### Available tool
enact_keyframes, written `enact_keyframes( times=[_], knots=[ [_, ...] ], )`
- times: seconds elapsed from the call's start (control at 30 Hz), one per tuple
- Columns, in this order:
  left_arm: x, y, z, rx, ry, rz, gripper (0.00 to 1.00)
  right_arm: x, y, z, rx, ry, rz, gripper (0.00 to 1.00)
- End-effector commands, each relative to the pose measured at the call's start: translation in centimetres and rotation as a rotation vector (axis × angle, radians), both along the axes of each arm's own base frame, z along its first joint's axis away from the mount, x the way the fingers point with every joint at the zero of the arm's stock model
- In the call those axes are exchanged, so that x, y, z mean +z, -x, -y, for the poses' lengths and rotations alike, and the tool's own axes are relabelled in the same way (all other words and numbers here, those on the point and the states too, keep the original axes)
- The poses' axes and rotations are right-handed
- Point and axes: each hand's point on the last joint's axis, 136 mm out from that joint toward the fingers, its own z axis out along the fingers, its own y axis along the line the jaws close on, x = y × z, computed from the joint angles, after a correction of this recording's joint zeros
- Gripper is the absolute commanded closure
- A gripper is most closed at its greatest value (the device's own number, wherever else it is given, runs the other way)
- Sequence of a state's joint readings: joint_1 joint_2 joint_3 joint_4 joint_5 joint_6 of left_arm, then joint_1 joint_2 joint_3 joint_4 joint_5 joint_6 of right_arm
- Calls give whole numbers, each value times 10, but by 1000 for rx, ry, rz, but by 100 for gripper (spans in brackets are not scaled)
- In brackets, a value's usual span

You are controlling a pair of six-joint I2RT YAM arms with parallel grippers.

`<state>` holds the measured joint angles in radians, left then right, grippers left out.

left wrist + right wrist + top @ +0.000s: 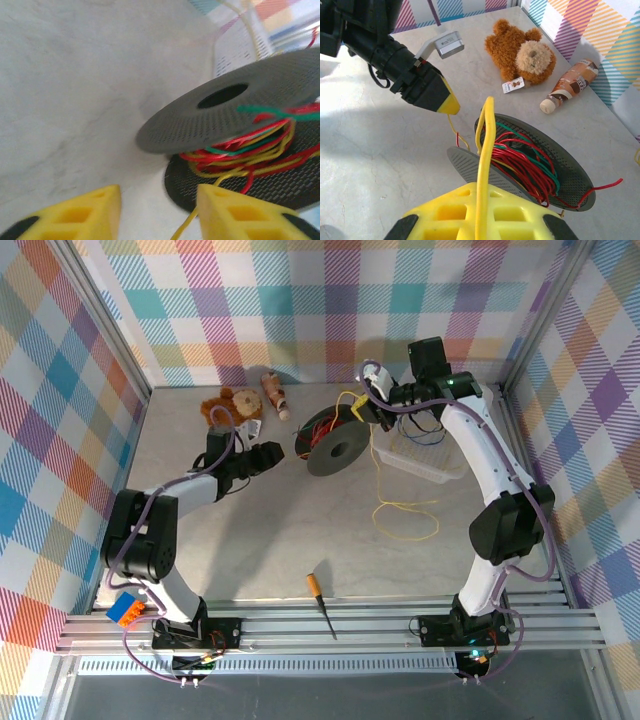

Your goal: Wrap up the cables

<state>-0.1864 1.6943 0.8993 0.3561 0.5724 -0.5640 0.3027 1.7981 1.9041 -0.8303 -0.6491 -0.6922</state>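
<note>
From overhead I see the dark grey perforated plastic spool [340, 452] mid-table. The left gripper [283, 451] sits just left of the spool and the right gripper [356, 410] just behind it. The thin yellow cables [405, 508] lie in loose loops on the near right of the spool, with one strand rising to the right gripper. A brown plush teddy bear [232, 403] sits to the spool's far left, and an orange-handled screwdriver [320, 602] lies well in front of it.

On my left wrist camera, the left gripper [157, 215] is released: its yellow fingers [75, 215] stand apart with bare table between them. A yellow strand [185, 227] passes by the inner edge of one finger. The spool [200, 125] carries red, green and yellow windings.

On my right wrist camera, the right gripper [481, 217] is clenched on a yellow cable [485, 150], which runs up and over to the spool [570, 170]. The left gripper [447, 102] is just beyond the spool.
</note>
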Motion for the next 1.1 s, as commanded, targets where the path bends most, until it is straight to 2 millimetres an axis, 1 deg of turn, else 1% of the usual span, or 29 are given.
enact_keyframes(
  times=[0.0, 0.03, 0.1, 0.17, 0.23, 0.3, 0.4, 0.43, 0.5, 0.57, 0.63, 0.67, 0.73, 0.8, 0.87, 0.93, 1.03, 1.07],
  knots=[
    [24, -5, 9, -32, 149, 59, 84, -3, 2, 1, 15, -30, -36, 100],
    [21, -5, 5, -14, 138, 54, 88, -4, 2, 2, 13, -29, -38, 100],
    [21, -4, 0, 3, 128, 58, 100, -4, 2, 5, 7, -31, -43, 100],
    [22, -5, -10, 38, 132, 54, 100, -5, -2, 11, -26, -33, -59, 100],
    [27, -5, -24, 89, 179, 64, 100, -4, -6, 20, -69, -34, -74, 100],
    [33, -5, -39, 136, 238, 54, 100, -4, -16, 34, -157, -31, -93, 100],
    [40, -7, -62, 208, 327, 35, 100, -3, -35, 62, -337, -36, -123, 100],
    [45, -7, -67, 223, 369, 41, 100, -3, -42, 72, -397, -32, -126, 100],
    [59, -9, -74, 233, 457, 62, 100, -7, -50, 87, -485, -14, -142, 100],
    [72, -10, -75, 220, 535, 79, 100, -14, -55, 96, -537, 9, -167, 100],
    [82, -12, -74, 207, 582, 93, 100, -26, -54, 99, -541, 37, -211, 100],
    [84, -14, -73, 203, 583, 93, 100, -30, -53, 97, -534, 38, -232, 100],
    [78, -16, -70, 209, 556, 77, 100, -38, -50, 92, -506, 27, -280, 100],
    [75, -18, -67, 213, 522, 70, 100, -47, -53, 93, -527, 31, -314, 100],
    [77, -19, -60, 203, 495, 73, 100, -57, -60, 100, -590, 62, -334, 100],
    [84, -18, -56, 195, 480, 87, 100, -54, -69, 114, -692, 60, -336, 100],
    [87, -17, -70, 255, 440, 94, 100, -46, -84, 153, -937, 39, -334, 100],
    [87, -16, -70, 252, 422, 94, 100, -46, -86, 160, -968, 41, -339, 100]
  ],
)
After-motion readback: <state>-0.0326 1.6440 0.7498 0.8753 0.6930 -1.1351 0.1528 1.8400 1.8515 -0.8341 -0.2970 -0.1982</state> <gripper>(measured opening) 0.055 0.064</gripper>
